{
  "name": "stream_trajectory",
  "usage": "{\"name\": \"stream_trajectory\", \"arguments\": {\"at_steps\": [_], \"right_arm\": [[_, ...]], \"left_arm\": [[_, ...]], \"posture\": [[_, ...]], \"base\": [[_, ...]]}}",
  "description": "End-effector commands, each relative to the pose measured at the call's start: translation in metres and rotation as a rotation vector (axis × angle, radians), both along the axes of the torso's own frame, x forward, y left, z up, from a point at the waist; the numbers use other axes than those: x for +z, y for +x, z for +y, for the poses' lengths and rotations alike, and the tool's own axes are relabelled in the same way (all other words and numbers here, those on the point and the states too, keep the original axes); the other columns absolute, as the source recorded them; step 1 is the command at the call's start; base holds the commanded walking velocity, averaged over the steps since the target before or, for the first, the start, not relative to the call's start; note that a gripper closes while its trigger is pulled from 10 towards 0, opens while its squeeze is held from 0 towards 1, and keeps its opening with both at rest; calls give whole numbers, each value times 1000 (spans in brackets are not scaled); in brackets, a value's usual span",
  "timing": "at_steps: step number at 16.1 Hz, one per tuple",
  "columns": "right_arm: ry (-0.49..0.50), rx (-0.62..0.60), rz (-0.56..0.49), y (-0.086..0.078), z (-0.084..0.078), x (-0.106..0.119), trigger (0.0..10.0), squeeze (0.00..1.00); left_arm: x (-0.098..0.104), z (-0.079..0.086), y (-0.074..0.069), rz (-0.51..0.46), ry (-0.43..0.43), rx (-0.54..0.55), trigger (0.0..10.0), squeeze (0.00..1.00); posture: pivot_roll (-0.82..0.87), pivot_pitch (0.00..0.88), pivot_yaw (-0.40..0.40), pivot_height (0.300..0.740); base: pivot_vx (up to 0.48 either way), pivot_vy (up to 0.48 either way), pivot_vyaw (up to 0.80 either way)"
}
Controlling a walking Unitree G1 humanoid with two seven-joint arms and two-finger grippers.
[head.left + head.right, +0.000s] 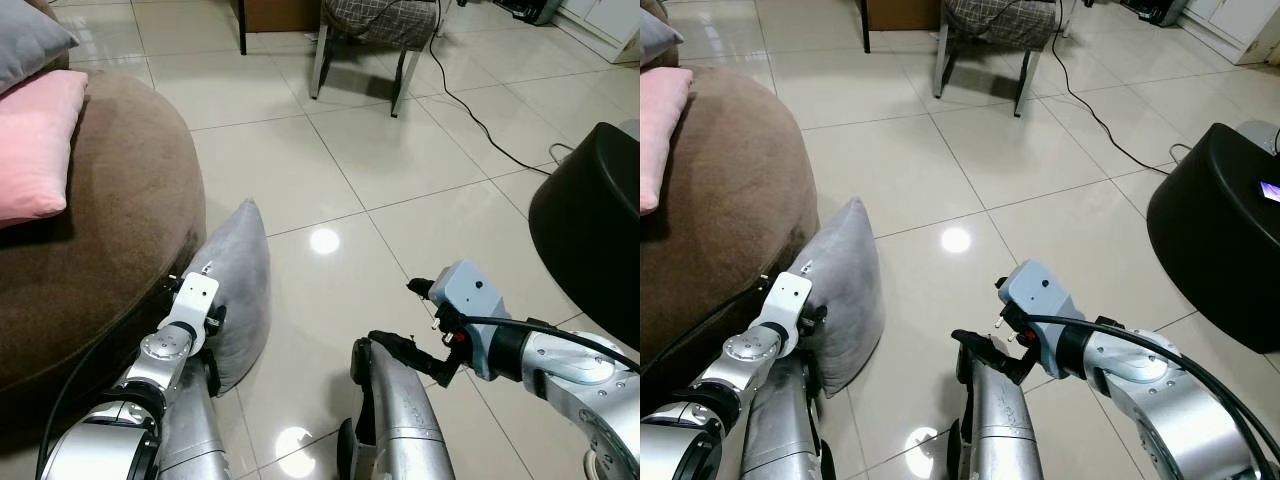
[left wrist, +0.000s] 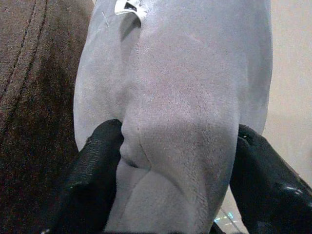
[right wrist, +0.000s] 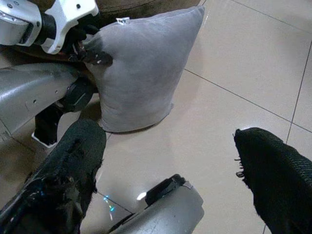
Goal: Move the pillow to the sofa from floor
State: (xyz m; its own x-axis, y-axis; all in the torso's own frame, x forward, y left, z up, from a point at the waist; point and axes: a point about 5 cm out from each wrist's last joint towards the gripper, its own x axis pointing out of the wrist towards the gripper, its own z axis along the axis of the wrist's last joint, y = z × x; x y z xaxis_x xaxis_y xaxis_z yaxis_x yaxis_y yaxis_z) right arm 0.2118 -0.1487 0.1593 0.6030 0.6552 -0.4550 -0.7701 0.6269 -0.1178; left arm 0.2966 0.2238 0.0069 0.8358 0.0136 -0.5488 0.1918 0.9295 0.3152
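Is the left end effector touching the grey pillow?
Touching. In the left wrist view, the left end effector has both fingers pressed into the grey pillow, creasing it.

L gripper (image 2: 173,161) fingers clamped closed, arm low, R gripper (image 3: 170,165) fingers spread wide, hovering

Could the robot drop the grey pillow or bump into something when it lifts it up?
Maybe. The left gripper pinches only one edge of the grey pillow, so the soft cloth could slip out as it rises. The pillow stands right beside the brown sofa, so it might snag on the sofa's side. The pink cushion already lies on the seat, so the pillow could nudge it when it lands.
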Motion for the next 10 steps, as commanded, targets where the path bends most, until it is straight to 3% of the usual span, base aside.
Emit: {"name": "stream_trajectory", "arguments": {"at_steps": [1, 10], "right_arm": [[-17, 27, -1, -1, 0, 2, 10000, 0], [-70, 15, -10, 9, 2, -7, 10000, 0]], "left_arm": [[-6, -2, -4, 35, 9, -5, 0, 0], [-7, -16, -2, 32, -15, -18, 0, 0]], "posture": [[-173, 120, -123, 516], [-151, 69, -101, 516]], "base": [[0, 0, 0], [0, 0, 0]]}}
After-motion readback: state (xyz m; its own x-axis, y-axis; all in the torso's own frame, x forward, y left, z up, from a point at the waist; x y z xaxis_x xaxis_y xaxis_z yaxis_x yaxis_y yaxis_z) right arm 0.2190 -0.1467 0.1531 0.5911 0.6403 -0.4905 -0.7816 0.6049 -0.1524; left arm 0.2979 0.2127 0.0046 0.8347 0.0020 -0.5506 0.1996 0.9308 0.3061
